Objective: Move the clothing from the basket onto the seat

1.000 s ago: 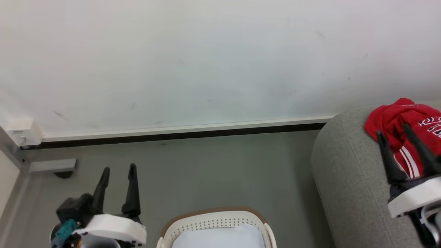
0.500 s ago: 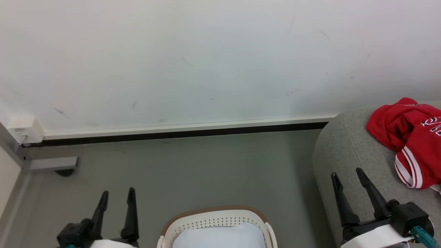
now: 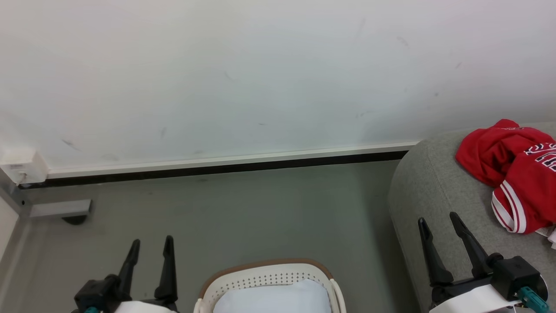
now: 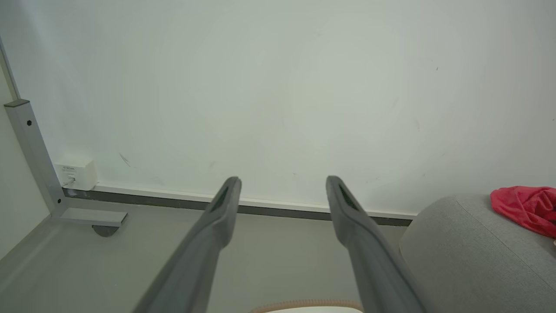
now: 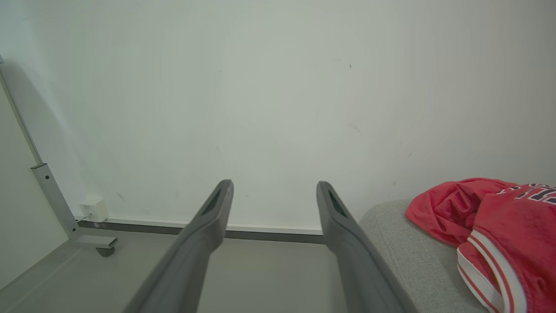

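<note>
1. The clothing (image 3: 512, 174), crumpled red jersey fabric with white-striped trim, lies on the grey seat (image 3: 434, 204), ahead and to the right of the right gripper (image 3: 437, 218), clear of its fingers.
2. The right gripper and the left gripper (image 3: 153, 240) both stand wide, holding nothing.
3. The basket (image 3: 265, 278), between the grippers, holds a pale liner sheet (image 3: 273, 300); bare floor (image 3: 243, 208) lies ahead of the left gripper.
4. The jersey's black-and-white lettering is cut off and unreadable.
</note>
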Available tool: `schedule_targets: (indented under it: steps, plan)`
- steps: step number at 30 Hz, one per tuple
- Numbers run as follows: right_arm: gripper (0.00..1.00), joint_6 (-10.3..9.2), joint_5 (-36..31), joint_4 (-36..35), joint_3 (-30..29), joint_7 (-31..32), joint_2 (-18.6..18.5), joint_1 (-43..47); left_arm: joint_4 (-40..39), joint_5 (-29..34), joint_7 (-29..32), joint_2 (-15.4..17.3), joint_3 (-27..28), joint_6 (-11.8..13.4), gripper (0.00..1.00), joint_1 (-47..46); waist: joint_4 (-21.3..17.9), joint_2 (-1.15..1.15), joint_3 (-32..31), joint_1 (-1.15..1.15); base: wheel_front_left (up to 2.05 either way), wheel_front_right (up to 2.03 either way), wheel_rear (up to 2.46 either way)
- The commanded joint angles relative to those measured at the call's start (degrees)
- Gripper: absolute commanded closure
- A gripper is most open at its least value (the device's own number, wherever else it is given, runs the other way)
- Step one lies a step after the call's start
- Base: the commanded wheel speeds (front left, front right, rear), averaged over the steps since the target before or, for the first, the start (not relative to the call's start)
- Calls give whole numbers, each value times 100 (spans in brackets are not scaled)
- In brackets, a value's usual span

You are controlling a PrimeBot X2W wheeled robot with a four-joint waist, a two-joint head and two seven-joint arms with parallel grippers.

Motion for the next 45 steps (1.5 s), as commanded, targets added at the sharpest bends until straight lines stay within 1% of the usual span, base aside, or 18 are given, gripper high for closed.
schedule_targets:
  steps: [1,7,13,20,21,24,39,45]
  plan:
    - [0,-13,-9,-15,-17,-17,21,-1,23,-73,-2,11,8,18,0,-36,-17,0,9,0,0,0,0]
    - [0,-13,-1,-23,-4,-18,75,5,50,-110,-2,12,-20,50,0,-56,-37,0,25,0,0,0,0]
    - [0,-13,48,22,26,-18,53,-15,76,-146,-2,11,-34,62,0,-69,-42,0,31,0,0,0,0]
    - [0,-13,80,60,50,-18,42,-43,100,-185,-2,11,-65,1,0,-97,-42,0,34,0,0,0,0]
    - [100,0,22,37,46,0,68,-8,100,-169,0,-3,-72,7,100,-48,-42,0,35,0,0,0,0]
    - [100,0,53,150,54,17,93,78,230,-196,18,-25,-73,7,100,20,-41,0,35,0,0,0,0]
    - [100,-1,1553,91,-261,412,128,103,206,-1754,456,-18,76,-68,100,-64,21,0,41,0,0,0,0]
    - [100,-2,1995,73,-355,532,141,110,186,-2214,575,-15,110,-89,100,-80,41,0,43,0,0,0,0]
